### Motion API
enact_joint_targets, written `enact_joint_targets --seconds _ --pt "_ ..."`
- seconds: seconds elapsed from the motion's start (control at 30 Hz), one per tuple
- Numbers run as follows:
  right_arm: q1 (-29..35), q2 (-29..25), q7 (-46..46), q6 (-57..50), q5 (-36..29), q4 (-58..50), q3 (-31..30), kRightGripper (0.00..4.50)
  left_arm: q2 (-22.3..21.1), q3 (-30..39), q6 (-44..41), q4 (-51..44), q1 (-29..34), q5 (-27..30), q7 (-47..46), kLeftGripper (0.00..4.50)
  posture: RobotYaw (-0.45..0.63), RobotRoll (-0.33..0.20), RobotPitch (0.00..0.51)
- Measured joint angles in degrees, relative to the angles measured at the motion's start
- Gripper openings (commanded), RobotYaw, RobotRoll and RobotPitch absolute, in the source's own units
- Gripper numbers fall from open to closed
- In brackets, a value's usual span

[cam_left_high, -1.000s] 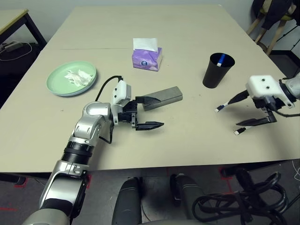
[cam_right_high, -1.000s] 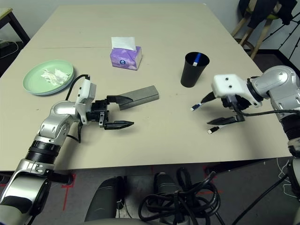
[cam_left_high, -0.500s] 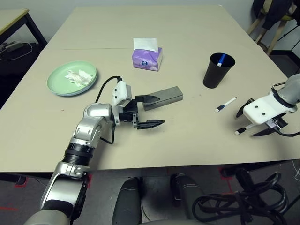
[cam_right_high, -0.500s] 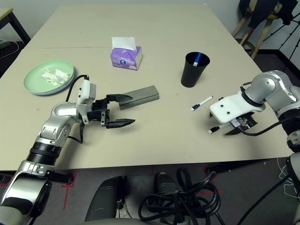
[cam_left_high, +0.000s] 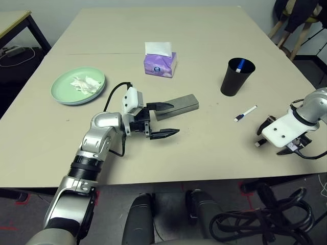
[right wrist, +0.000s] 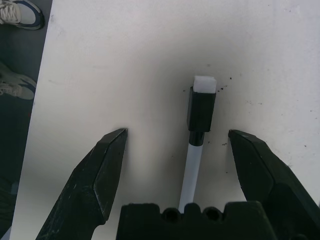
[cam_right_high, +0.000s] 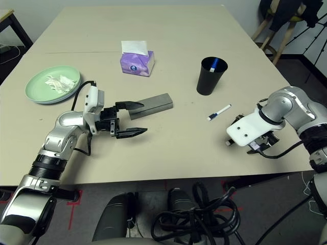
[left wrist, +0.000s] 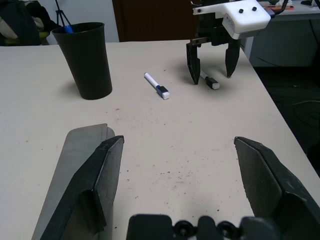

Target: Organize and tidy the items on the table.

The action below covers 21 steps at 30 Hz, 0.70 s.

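The right gripper (right wrist: pixel 175 150) is being held wide open, pointing down, its fingers straddling a black-capped pen (right wrist: pixel 199 125) on the table (cam_left_high: pixel 204 30); nothing is being gripped. The left gripper (cam_left_high: pixel 162 120) is being kept spread and empty, one finger beside the grey glasses case (cam_left_high: pixel 181 104). A second pen (cam_left_high: pixel 246 113) is lying near the black cup (cam_left_high: pixel 236 76).

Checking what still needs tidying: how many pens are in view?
3: one in the cup, one loose on the table, one between the open right gripper's fingers. The cup may hide more.
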State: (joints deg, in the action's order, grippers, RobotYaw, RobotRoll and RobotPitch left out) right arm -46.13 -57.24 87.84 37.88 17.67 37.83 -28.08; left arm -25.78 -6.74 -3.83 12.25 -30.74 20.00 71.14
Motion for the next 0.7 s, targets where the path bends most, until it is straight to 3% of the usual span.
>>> enact_joint_targets --seconds 0.07,0.37,0.57,0.7 --pt "0.0 0.3 -0.4 -0.3 0.2 0.0 0.2 3.98 -0.1 0.0 0.0 0.0 0.0 0.0 0.0 4.5 0.02 0.0 0.156" --pt "-2.0 2.9 0.2 -1.5 0.5 0.4 0.7 0.47 -0.2 0.0 0.0 0.0 0.0 0.0 -0.1 4.5 0.02 0.0 0.15" --pt "-2.2 2.9 3.7 -4.6 -2.9 -0.5 0.6 0.42 -0.2 0.0 0.3 0.1 0.0 -0.1 -0.1 4.5 0.02 0.0 0.143" --pt "-2.2 0.5 4.4 -11.6 -10.0 -5.2 -1.4 0.42 -0.3 0.0 0.4 0.5 0.0 -0.1 -0.1 4.5 0.01 0.0 0.136"
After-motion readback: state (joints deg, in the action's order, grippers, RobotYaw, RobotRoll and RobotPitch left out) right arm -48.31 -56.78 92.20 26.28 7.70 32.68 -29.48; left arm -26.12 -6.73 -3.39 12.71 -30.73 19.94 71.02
